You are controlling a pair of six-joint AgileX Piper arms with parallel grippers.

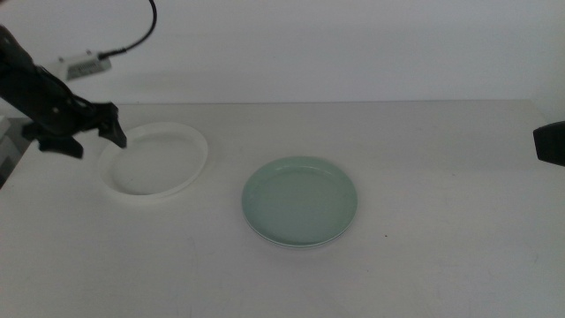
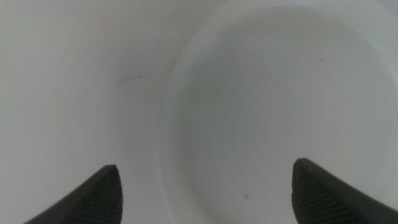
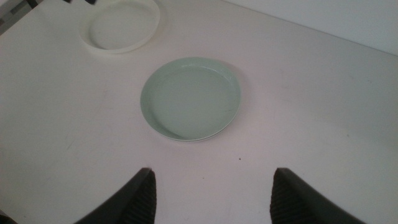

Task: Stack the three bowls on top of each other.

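A white bowl [image 1: 154,161] sits at the table's left. My left gripper [image 1: 93,140] is open at its left rim, one jaw outside and one over the inside. In the left wrist view the white bowl [image 2: 286,106] fills most of the picture, and its rim runs between the jaws of the left gripper [image 2: 208,199]. A mint green bowl [image 1: 300,199] rests at the table's middle, with a thin pale edge showing under its near side. My right gripper [image 3: 214,199] waits open well back from the green bowl [image 3: 191,96], at the right edge [image 1: 549,143] of the middle view.
The table [image 1: 441,221] is plain white, with a pale wall behind it. A cable and a small light block [image 1: 84,64] are mounted on the left arm. The table's left edge is close to the left gripper.
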